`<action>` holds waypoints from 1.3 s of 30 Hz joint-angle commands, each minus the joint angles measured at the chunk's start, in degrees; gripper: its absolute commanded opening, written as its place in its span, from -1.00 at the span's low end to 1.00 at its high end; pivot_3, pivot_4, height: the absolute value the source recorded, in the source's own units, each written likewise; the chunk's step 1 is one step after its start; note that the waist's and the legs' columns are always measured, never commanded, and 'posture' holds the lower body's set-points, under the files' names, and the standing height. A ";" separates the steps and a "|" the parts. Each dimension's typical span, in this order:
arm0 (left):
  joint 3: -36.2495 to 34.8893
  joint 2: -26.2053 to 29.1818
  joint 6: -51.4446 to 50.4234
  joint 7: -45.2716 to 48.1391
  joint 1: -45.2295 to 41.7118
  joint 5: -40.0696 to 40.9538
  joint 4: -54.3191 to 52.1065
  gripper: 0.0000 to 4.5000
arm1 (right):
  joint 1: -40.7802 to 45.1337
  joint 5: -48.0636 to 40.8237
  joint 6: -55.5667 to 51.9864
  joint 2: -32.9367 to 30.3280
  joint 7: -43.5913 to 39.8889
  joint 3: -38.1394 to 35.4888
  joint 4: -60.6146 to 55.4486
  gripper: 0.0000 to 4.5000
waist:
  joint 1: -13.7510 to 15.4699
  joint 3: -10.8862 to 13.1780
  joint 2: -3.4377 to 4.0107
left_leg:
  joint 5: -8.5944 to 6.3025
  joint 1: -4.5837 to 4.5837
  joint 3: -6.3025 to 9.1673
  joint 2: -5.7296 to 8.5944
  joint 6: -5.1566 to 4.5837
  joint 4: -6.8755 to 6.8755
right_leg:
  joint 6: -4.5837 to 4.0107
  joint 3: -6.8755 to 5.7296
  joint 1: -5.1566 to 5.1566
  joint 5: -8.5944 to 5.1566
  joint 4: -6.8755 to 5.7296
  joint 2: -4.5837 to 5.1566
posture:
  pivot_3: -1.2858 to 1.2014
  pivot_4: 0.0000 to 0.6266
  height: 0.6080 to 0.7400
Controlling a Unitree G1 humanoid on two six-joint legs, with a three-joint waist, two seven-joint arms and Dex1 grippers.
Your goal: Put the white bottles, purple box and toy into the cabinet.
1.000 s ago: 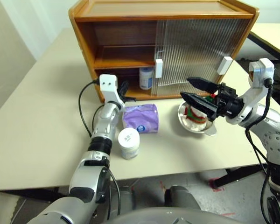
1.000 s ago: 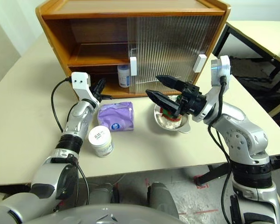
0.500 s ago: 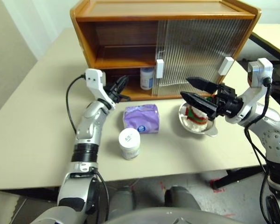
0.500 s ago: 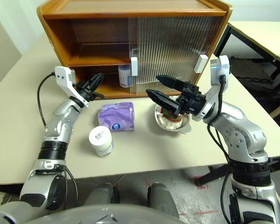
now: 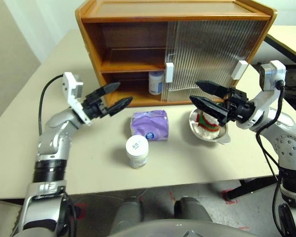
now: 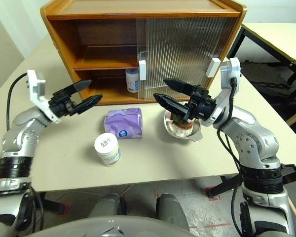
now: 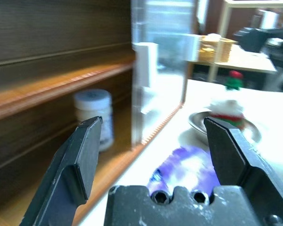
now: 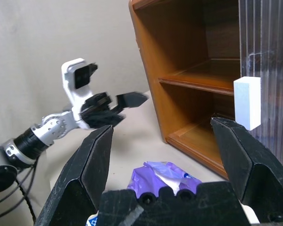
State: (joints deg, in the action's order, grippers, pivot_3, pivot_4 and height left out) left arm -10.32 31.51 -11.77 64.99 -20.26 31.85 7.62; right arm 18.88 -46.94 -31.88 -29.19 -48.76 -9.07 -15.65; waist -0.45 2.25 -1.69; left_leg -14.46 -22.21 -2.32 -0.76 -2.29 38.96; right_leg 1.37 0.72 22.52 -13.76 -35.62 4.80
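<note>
Two squat white jars are apart: one (image 5: 156, 82) stands on the cabinet's (image 5: 138, 15) bottom shelf, just beside the white block handle of the ribbed translucent door; the other (image 5: 137, 151) stands on the pale surface (image 5: 19, 143) near its front edge. Between them lies the soft lilac box (image 5: 149, 124), crinkled, with an oval mark facing front. The fluffy toy (image 5: 207, 122) sits in a shiny steel bowl (image 5: 222, 138) toward the surface's right edge, in front of the closed door. Left gripper (image 5: 114, 97) hovers before the open half of the wooden cabinet, jaws spread and empty. Right gripper (image 5: 203, 95) hangs above the bowl, its jaws wide apart and holding nothing.
</note>
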 commanded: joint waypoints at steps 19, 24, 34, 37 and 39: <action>5.44 11.92 7.07 26.45 16.81 -1.40 -2.35 0.99 | 2.93 0.63 -0.63 -0.31 -1.81 1.48 1.94 1.00 | 1.59 0.23 0.36 | -0.09 -0.10 0.00 -0.13 0.15 -0.17 | -0.71 0.02 0.39 -0.43 -0.18 0.29 | 0.09 -1.00 1.00; 8.97 9.37 12.28 27.17 15.20 -5.02 2.48 0.99 | 2.67 0.22 -1.07 -0.97 -1.32 0.82 1.05 1.00 | 1.53 0.24 0.41 | -0.08 -0.15 -0.02 -0.13 0.14 -0.17 | -0.56 0.02 0.44 -0.34 -0.20 0.29 | 0.07 -1.00 1.00; 12.23 4.91 18.98 26.63 9.59 -8.68 11.37 0.99 | 1.10 -0.34 -1.62 -1.43 -0.04 -0.17 -1.05 1.00 | 1.32 0.23 0.40 | -0.02 -0.17 -0.08 -0.12 0.03 -0.19 | -0.28 0.02 0.48 -0.23 -0.26 0.07 | 0.04 -1.00 1.00; 12.91 4.10 19.74 26.93 8.82 -9.01 12.31 0.99 | 0.83 -0.48 -1.70 -1.61 0.24 -0.41 -1.40 1.00 | 1.27 0.22 0.39 | 0.01 -0.17 -0.11 -0.12 -0.02 -0.19 | -0.25 0.03 0.47 -0.23 -0.25 0.06 | 0.03 -1.00 1.00; 13.33 3.77 20.11 27.21 8.70 -9.10 12.56 0.99 | 0.72 -0.57 -1.66 -1.78 0.31 -0.54 -1.52 1.00 | 1.21 0.22 0.40 | 0.01 -0.16 -0.13 -0.12 -0.02 -0.19 | -0.23 0.04 0.47 -0.23 -0.25 0.06 | 0.03 -1.00 1.00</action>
State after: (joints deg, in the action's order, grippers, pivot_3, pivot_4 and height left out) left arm 1.77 35.84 7.56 91.75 -11.02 23.94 19.06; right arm 19.83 -46.65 -33.01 -30.60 -48.72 -8.45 -15.92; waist 0.76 2.47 -1.30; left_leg -14.45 -22.38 -2.47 -0.87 -2.32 38.77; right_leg 1.14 0.77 22.98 -14.00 -35.87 4.86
